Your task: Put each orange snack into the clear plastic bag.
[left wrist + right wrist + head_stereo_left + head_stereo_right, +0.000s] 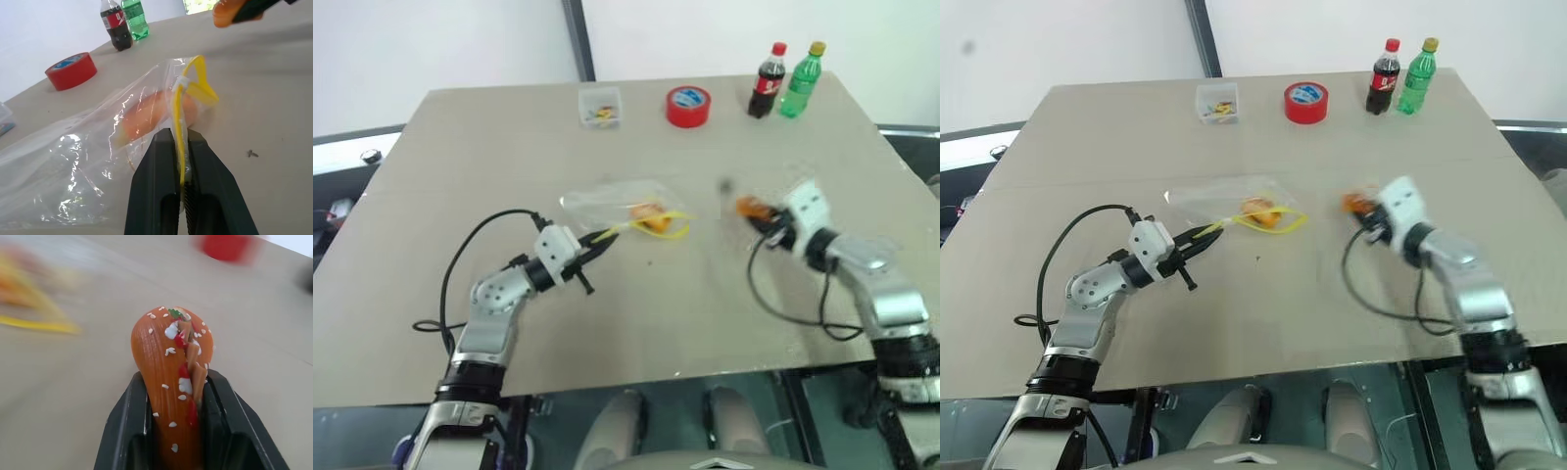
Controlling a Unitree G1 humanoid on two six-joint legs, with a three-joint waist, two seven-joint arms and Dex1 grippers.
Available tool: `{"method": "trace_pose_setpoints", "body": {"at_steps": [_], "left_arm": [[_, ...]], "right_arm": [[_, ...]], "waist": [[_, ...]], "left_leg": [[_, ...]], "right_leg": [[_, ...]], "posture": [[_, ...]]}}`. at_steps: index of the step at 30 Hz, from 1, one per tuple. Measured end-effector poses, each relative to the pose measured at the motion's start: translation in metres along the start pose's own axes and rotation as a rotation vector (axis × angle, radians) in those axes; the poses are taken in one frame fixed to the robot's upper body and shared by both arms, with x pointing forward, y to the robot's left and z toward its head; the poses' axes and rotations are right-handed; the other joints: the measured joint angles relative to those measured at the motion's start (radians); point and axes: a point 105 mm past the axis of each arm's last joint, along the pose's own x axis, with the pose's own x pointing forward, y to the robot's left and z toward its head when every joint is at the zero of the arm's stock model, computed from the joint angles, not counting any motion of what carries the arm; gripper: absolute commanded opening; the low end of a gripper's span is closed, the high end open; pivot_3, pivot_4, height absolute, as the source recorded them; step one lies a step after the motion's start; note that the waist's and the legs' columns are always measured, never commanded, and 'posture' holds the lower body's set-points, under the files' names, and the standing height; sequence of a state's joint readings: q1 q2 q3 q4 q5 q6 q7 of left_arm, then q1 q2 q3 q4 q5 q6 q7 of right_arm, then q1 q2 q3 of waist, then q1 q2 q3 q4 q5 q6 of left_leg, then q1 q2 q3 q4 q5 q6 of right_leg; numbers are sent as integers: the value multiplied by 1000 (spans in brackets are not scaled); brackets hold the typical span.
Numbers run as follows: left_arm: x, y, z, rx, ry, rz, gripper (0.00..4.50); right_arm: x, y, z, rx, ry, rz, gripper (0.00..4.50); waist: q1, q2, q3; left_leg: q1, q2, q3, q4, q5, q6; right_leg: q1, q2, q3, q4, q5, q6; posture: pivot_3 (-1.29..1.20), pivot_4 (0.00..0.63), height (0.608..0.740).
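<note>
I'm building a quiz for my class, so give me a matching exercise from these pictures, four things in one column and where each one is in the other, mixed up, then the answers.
Things:
1. clear plastic bag
2. orange snack with seeds
3. second orange snack
4. red tape roll

Places or states:
A. inside the bag
B. lying at the table's far edge, beside the two bottles
C. clamped between the right gripper's fingers
D. pinched at its yellow seal strip by the left gripper

Pairs: 1-D, 2-C, 3-A, 4-B
</note>
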State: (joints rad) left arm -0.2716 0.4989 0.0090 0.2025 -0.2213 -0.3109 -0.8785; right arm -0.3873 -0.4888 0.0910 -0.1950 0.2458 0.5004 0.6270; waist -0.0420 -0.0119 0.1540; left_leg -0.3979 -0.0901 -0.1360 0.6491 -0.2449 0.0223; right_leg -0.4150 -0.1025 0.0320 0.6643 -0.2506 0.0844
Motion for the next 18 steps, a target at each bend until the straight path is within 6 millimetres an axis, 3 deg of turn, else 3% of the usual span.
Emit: {"method": "trace_pose_setpoints", "body": {"at_steps": [3,9,12,18], "left_arm": [[1,0,3,8,-8,-3,0],[3,-2,11,19,-23,-18,0],[5,-6,17,24,-37,-35,0],[3,-22,20,9,-31,-93,0]], "right_arm": [[11,36,18,10,-29,90,1026],[32,66,19,56,3,139,1026],[42,75,15,66,24,153,1026],[61,75,13,106,43,124,1026]], "waist": [[14,0,0],[27,0,0],[26,0,0],[24,0,0]], "left_leg": [[0,-2,-3,1,0,0],[0,-2,-3,1,2,-4],[0,-2,-3,1,2,-4],[0,-2,-3,0,2,-4]], "right_leg": [[1,-1,-3,-1,0,0],[1,-1,-4,-1,0,0],[1,-1,-4,-1,0,0],[0,0,-4,-1,0,0]], "posture": [[0,150,736],[0,150,736],[0,150,736],[0,150,736]]}}
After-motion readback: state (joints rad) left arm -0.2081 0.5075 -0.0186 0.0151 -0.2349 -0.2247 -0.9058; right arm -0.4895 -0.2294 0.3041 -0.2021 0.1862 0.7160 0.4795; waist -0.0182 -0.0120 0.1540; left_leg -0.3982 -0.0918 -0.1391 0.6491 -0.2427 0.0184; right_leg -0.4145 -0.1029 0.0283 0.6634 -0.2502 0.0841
